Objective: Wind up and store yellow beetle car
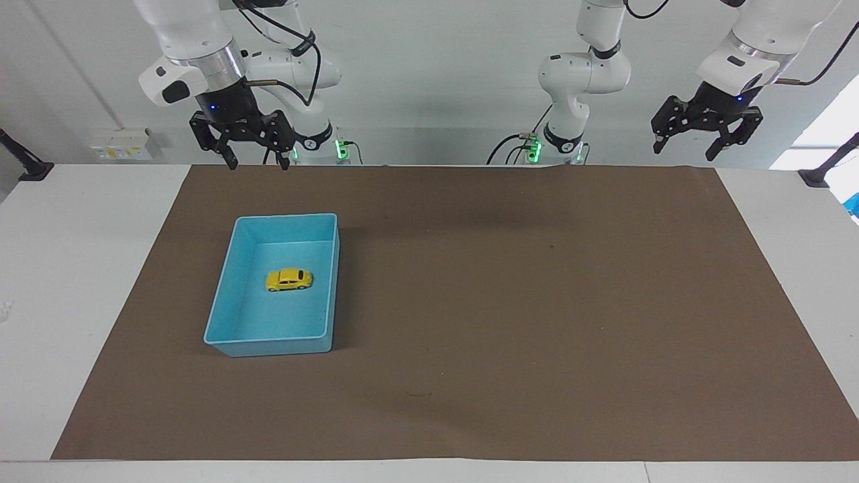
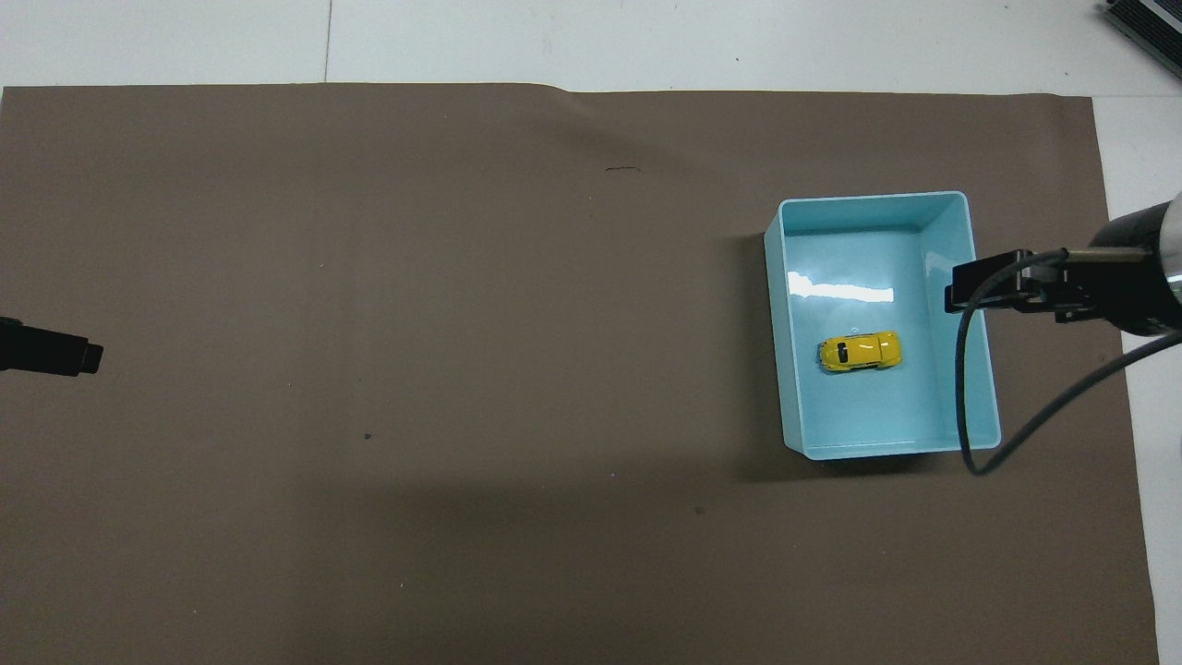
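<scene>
Sitting on its wheels inside the light-blue tray at centre left of the facing frame, the yellow beetle car looks stored, while the right gripper and left gripper hang raised, jaws wide and empty.

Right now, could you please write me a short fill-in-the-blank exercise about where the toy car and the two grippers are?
1. The yellow toy car sits inside the light-blue ____.
2. The tray lies toward the ____ arm's end of the table.
3. Neither the left gripper nor the right gripper holds anything; both are raised with their fingers ____.
4. The tray rests on a ____ mat.

Missing words: tray; right; open; brown
</scene>
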`<state>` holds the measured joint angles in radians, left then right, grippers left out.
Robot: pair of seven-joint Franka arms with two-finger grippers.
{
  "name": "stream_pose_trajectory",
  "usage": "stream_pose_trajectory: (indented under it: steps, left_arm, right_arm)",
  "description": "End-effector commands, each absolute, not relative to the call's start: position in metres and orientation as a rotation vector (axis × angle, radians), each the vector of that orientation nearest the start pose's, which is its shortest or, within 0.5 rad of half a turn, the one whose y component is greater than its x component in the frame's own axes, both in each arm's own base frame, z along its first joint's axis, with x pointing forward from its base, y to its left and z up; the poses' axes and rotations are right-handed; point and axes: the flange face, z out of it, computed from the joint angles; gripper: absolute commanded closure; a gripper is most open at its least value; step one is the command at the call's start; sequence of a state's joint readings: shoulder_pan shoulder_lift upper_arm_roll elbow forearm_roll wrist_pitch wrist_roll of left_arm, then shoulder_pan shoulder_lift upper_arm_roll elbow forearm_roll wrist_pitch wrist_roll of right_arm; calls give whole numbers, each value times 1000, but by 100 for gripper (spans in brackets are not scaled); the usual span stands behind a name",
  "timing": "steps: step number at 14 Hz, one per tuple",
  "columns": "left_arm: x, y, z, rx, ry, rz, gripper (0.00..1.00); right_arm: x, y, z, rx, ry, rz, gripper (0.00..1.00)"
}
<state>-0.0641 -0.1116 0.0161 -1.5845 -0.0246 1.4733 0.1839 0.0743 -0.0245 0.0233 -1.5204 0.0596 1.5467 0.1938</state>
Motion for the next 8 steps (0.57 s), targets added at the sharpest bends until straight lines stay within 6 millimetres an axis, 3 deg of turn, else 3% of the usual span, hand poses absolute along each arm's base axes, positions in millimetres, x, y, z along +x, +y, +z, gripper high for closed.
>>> stream_pose_trajectory:
  steps: [1,8]
  left_arm:
    - [507,-24,672,-3142,349,13,0]
    - [507,-25,672,-3142,352,13,0]
  right_arm:
    - [540,60,664,-3049,165,-77,0]
    - [539,58,663,-3053,169,-57,0]
